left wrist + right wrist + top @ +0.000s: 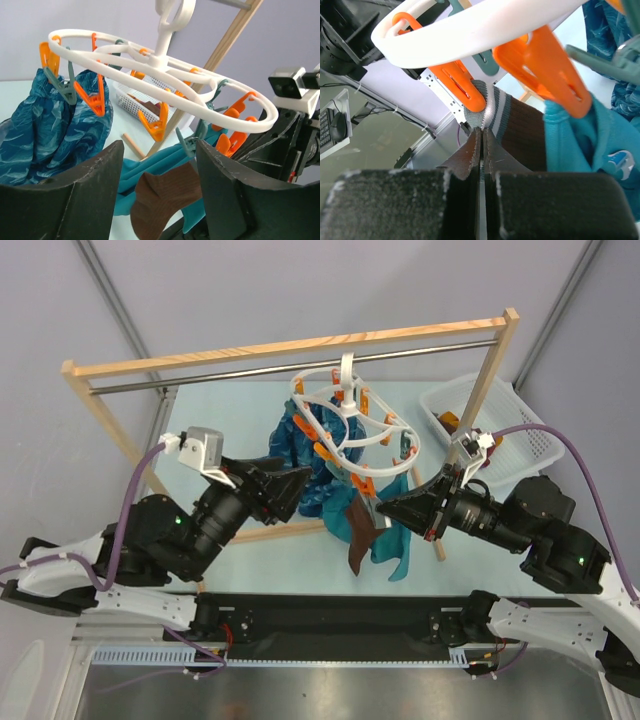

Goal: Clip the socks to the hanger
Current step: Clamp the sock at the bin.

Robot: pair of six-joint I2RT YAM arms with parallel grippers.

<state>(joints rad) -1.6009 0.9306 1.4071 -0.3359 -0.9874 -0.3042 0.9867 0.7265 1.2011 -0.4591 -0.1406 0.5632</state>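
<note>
The white ring hanger (345,410) hangs from the metal bar, with orange and grey-teal clips. The dark brown sock (359,532) hangs from an orange clip (462,85) at the hanger's near side, beside a teal sock (395,540). My right gripper (384,508) is shut on the brown sock's grey striped cuff (491,112), just below that clip. My left gripper (300,490) is open and empty, left of the sock. In the left wrist view the brown sock (165,200) hangs between its fingers (87,190) without touching them. No magenta striped socks show.
Blue patterned cloth (295,440) hangs from clips at the hanger's left side. A white basket (500,445) with something brown in it stands at the back right. The wooden rack's leg (480,400) slants down in front of the basket.
</note>
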